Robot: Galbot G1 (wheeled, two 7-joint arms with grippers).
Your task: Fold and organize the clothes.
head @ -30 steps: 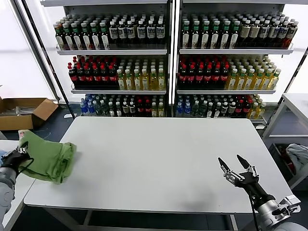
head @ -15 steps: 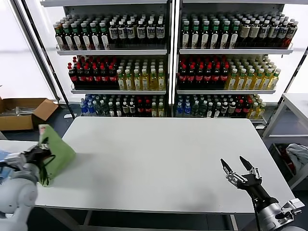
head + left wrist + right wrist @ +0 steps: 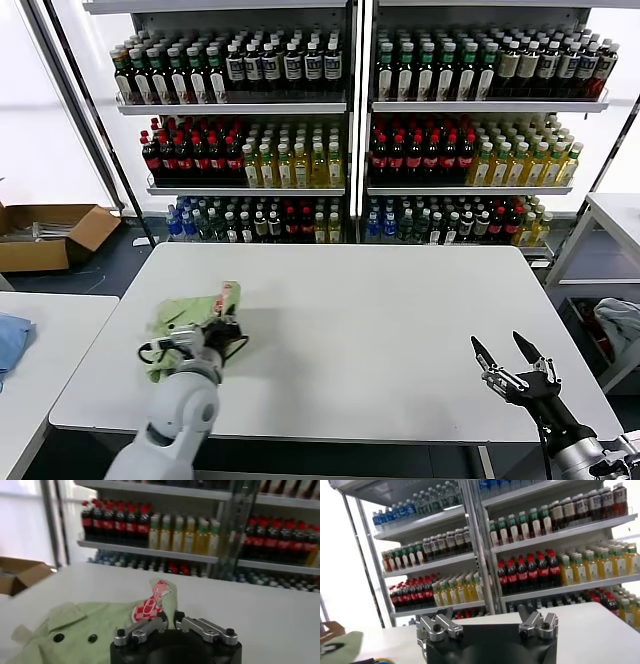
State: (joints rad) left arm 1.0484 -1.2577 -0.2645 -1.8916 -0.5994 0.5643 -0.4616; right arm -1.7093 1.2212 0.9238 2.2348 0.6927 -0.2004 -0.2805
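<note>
I see my left end effector point(image 3: 222, 325) clamped on the green shirt point(image 3: 180, 320) over the bench point(image 3: 400, 310), right end effector point(image 3: 513, 360) spread open.

A light green collared shirt point(image 3: 190, 318) lies bunched at the lower left of the frame. It has dark buttons point(image 3: 59, 637). A red-and-white print point(image 3: 150, 605) stands up at its edge.
</note>
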